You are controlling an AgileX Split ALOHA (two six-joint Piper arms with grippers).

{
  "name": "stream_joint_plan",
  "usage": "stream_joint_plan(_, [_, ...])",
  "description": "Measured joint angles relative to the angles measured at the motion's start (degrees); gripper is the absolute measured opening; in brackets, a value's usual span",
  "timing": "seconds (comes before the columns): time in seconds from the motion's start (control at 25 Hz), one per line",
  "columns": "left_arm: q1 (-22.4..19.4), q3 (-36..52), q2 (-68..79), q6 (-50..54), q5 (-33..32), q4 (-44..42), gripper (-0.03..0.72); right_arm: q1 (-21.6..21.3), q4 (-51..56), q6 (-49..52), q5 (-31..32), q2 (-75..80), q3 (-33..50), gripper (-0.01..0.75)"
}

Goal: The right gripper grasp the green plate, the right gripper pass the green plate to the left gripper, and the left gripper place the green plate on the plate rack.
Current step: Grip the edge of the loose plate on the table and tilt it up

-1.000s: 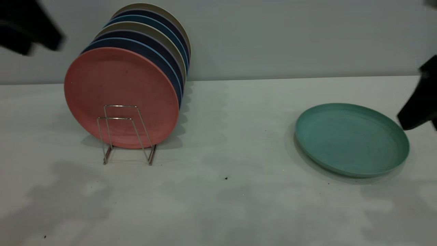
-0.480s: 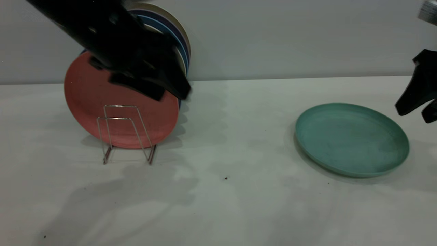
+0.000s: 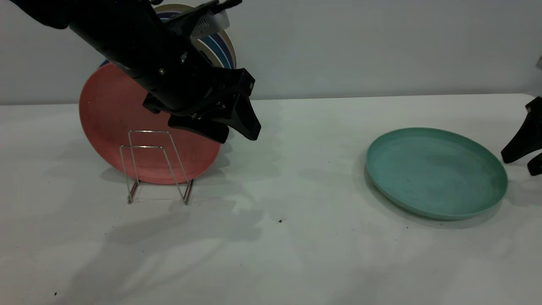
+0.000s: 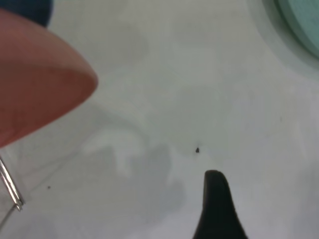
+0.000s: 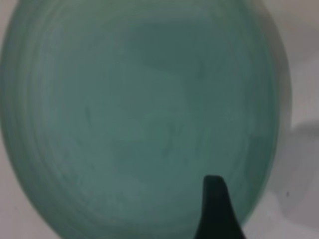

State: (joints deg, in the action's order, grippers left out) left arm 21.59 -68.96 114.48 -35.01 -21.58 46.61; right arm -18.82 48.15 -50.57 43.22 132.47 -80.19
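Note:
The green plate (image 3: pixel 436 171) lies flat on the white table at the right; it fills the right wrist view (image 5: pixel 139 119) and shows at a corner of the left wrist view (image 4: pixel 304 20). My right gripper (image 3: pixel 520 166) is open and empty, just beyond the plate's right rim, a little above the table; one finger (image 5: pixel 214 209) shows over the plate. My left gripper (image 3: pixel 239 137) is open and empty, hanging in front of the racked plates, pointing down to the right; one finger (image 4: pixel 214 209) shows above bare table. The plate rack (image 3: pixel 154 165) stands at the left, its two front wire loops free.
A salmon-pink plate (image 3: pixel 110 118) stands upright at the front of the rack, with several dark blue and beige plates (image 3: pixel 220 46) behind it. The pink plate's edge also shows in the left wrist view (image 4: pixel 40 84). A grey wall runs behind the table.
The left arm has swung in from the upper left, down and right, in front of the racked plates. The right gripper has shifted slightly down and right. The green plate has not moved.

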Motion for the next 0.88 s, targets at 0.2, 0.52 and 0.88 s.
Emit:
stream_joint_plan(0.2, [0.0,0.0,0.0,0.0,0.3,0.1,0.528,0.1,1.2,-0.4,2.5,5.3,-4.2,0.531])
stream_joint_plan(0.52, [0.0,0.0,0.0,0.0,1.3,0.1,0.528,1.5,5.0,-2.9,2.3,6.8,-5.1,0.487])
stream_joint_plan(0.88, [0.0,0.0,0.2,0.0,2.1,0.2,0.528,5.2,6.0,-3.8,-1.1,8.2,-5.6,0.33])
